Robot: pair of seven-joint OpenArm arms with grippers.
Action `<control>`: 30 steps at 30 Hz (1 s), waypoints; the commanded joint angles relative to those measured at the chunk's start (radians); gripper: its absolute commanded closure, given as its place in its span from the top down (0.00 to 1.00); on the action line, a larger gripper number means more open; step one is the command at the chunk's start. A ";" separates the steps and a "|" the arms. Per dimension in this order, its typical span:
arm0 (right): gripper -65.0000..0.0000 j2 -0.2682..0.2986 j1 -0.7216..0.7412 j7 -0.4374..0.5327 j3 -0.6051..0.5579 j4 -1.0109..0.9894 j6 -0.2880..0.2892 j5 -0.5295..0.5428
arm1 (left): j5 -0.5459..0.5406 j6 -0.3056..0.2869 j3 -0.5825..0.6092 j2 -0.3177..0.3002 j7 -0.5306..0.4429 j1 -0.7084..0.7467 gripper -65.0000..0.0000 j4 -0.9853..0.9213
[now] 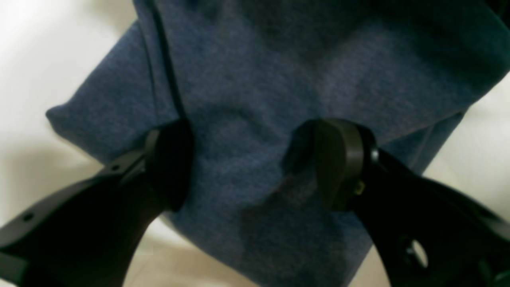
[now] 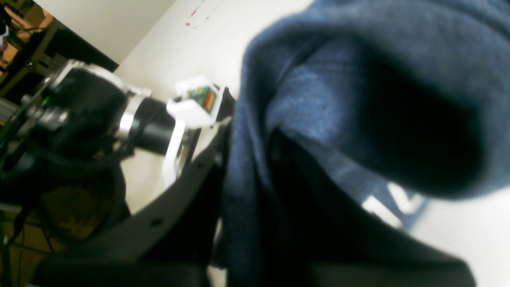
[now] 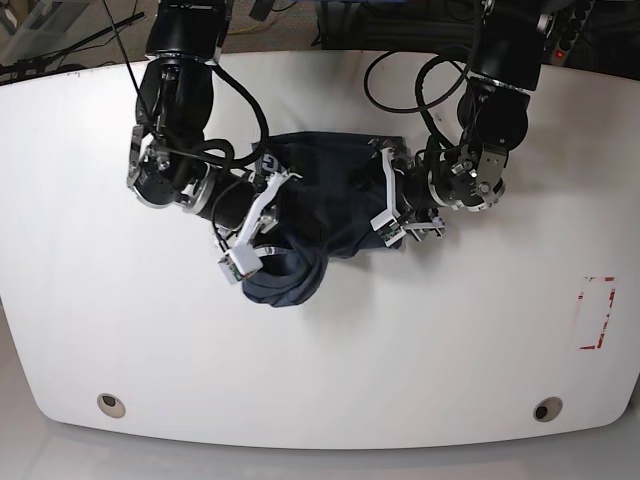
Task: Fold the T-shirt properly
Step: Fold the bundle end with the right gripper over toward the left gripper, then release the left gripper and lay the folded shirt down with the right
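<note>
The dark blue T-shirt (image 3: 335, 205) lies crumpled in the middle of the white table (image 3: 450, 330). My right gripper (image 3: 272, 212) is on the shirt's left part, and a bunched fold hangs below it. In the right wrist view the gripper (image 2: 251, 133) is shut on the T-shirt (image 2: 338, 79), which drapes over its fingers (image 2: 191, 175); a bit of white lettering (image 2: 382, 203) shows. My left gripper (image 3: 378, 200) is at the shirt's right edge. In the left wrist view it (image 1: 255, 159) is open, fingertips (image 1: 338, 159) set wide apart above the fabric (image 1: 247, 79).
A red tape rectangle (image 3: 598, 312) marks the table's right side. Two round holes (image 3: 112, 404) (image 3: 545, 409) sit near the front edge. Black cables (image 3: 420, 90) loop behind the left arm. Bare table surrounds the shirt.
</note>
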 commanded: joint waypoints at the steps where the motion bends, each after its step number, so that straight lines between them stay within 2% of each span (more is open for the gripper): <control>1: 0.16 -0.003 0.017 0.052 -0.043 -0.012 0.005 -0.017 | 0.018 -0.002 0.003 -0.001 0.054 0.005 0.67 -0.001; 2: 0.21 -0.003 0.017 0.066 -0.054 -0.019 0.005 -0.035 | 0.018 -0.002 0.003 -0.001 0.054 0.005 0.67 -0.001; 4: 0.40 -0.001 0.012 0.106 -0.097 -0.045 0.004 -0.098 | 0.018 -0.002 0.003 -0.001 0.054 0.005 0.67 0.000; 8: 0.63 -0.001 0.018 0.117 -0.172 -0.093 0.002 -0.192 | 0.016 -0.002 0.003 -0.001 0.054 0.003 0.67 0.000; 10: 0.70 -0.003 0.020 0.137 -0.203 -0.111 0.001 -0.238 | 0.015 -0.002 0.003 -0.001 0.054 0.003 0.67 0.000; 13: 0.72 -0.003 0.017 0.167 -0.214 -0.117 0.002 -0.271 | 0.011 -0.002 0.000 -0.001 0.054 0.003 0.67 0.003; 16: 0.72 0.002 0.013 0.169 -0.214 -0.114 0.009 -0.264 | -0.031 -0.002 -0.059 -0.001 0.054 0.005 0.67 0.045; 22: 0.72 0.074 -0.028 0.183 -0.198 -0.025 0.009 -0.141 | -0.186 -0.002 -0.186 -0.003 0.060 0.005 0.67 0.143; 27: 0.72 0.137 -0.037 0.187 -0.180 -0.015 0.009 -0.057 | -0.236 -0.002 -0.254 -0.043 0.062 0.026 0.67 0.235; 30: 0.72 0.154 -0.053 0.187 -0.183 -0.015 0.009 -0.052 | -0.249 -0.002 -0.292 -0.069 0.062 0.048 0.67 0.293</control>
